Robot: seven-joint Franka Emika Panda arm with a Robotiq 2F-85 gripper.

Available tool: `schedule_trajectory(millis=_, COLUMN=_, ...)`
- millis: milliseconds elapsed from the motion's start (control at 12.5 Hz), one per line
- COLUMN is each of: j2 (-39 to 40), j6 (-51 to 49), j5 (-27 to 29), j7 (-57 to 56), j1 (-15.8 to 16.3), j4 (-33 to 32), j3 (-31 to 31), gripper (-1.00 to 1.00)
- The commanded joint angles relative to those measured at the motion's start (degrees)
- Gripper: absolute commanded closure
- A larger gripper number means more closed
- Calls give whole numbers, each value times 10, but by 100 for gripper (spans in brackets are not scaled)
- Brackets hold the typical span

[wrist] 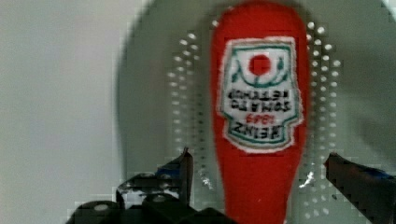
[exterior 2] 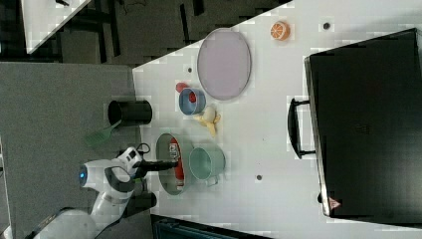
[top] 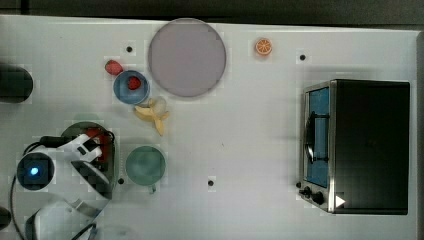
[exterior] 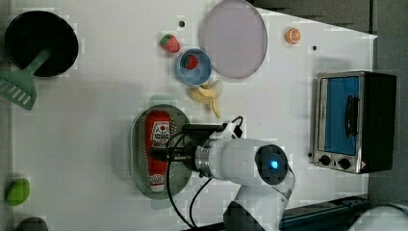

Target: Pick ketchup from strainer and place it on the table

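Tool (wrist: 257, 172) spread wide, nothing gripped: in the wrist view one finger (wrist: 180, 170) sits on either side of the ketchup bottle (wrist: 259, 107), a gap left on each side, no contact visible. Bottle neck runs between the fingers; label faces the camera, upside down.

Left view: tool (exterior: 161, 154) sits lower middle of the frame, reaching in from the white arm (exterior: 245, 161) over the strainer (exterior: 139, 144). Ketchup bottle (exterior: 158, 139) lies flat inside the strainer, lengthwise, white cap toward the bottom of the frame.

Right view: tool (exterior 2: 171, 163) at lower left, above the strainer (exterior 2: 166, 144); red of the bottle (exterior 2: 175, 149) shows in it.

Top view: arm (top: 75, 160) at lower left covers most of the strainer (top: 75, 130); a bit of red bottle (top: 95, 135) shows beside it.

Strainer rests on the white tabletop (exterior: 96, 120). Just beside it in the right view, a round green cup (exterior 2: 206, 162). Further up in the left view: banana (exterior: 207, 94), blue bowl (exterior: 195, 67) with a strawberry (exterior: 191, 61) inside, another strawberry (exterior: 170, 43) next to the bowl, big pale plate (exterior: 233, 38), orange half (exterior: 292, 35) at upper right. Toaster oven (exterior: 353, 120) at the left view's right edge, well apart. Black pot (exterior: 41, 43) with a green spatula (exterior: 19, 89) at upper left.
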Motion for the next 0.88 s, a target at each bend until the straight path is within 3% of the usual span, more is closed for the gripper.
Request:
schedule_trajectory(millis=80, j2=17, j6=19, j5=-54, j7=54, j1=-4, j4=29, j3=-9, gripper=-100)
schedule_trajectory(millis=320, j2=56, j6=19, j5=-97, j7=60, j1=9, j4=56, j3=-29, gripper=-100)
schedule_trajectory(millis=640, j2=99, j6=18, j5=-102, j7=91, j1=38, j4=81, j3=-50, gripper=-100)
schedule_trajectory(millis=720, j2=104, j6=19, j5=-109, j7=92, j1=45, j4=85, j3=-57, gripper=-91)
schedule_trajectory(millis=880, j2=105, j6=20, j5=-110, j7=92, j1=57, j4=87, j3=-69, gripper=-41)
